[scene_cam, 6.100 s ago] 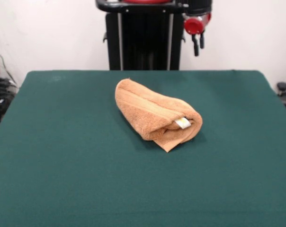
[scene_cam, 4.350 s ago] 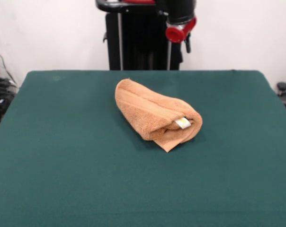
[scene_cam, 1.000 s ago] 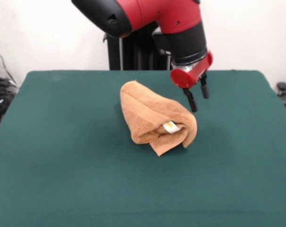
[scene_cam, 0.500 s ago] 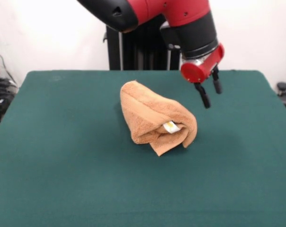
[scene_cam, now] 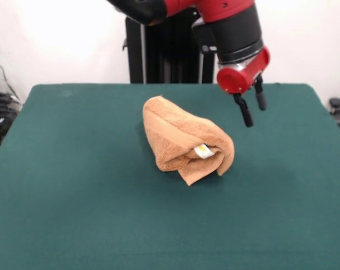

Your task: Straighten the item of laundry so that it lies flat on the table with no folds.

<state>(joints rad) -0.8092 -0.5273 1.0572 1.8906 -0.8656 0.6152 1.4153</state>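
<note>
A large rectangular table (scene_cam: 74,214) with a dark green felt-like top fills most of the frame. At its centre lies a small orange-tan terry towel (scene_cam: 184,138), rolled and folded over itself, a small white tag with yellow print (scene_cam: 202,151) showing at its lower right end. The red-and-black arm's gripper (scene_cam: 253,111) hangs in the upper right above the table, just right of the towel and clear of it, its two black fingers apart and empty.

Arm (scene_cam: 215,11) cut off by top edge, table (scene_cam: 74,225) cropped at bottom, tag (scene_cam: 202,151) print unreadable
</note>
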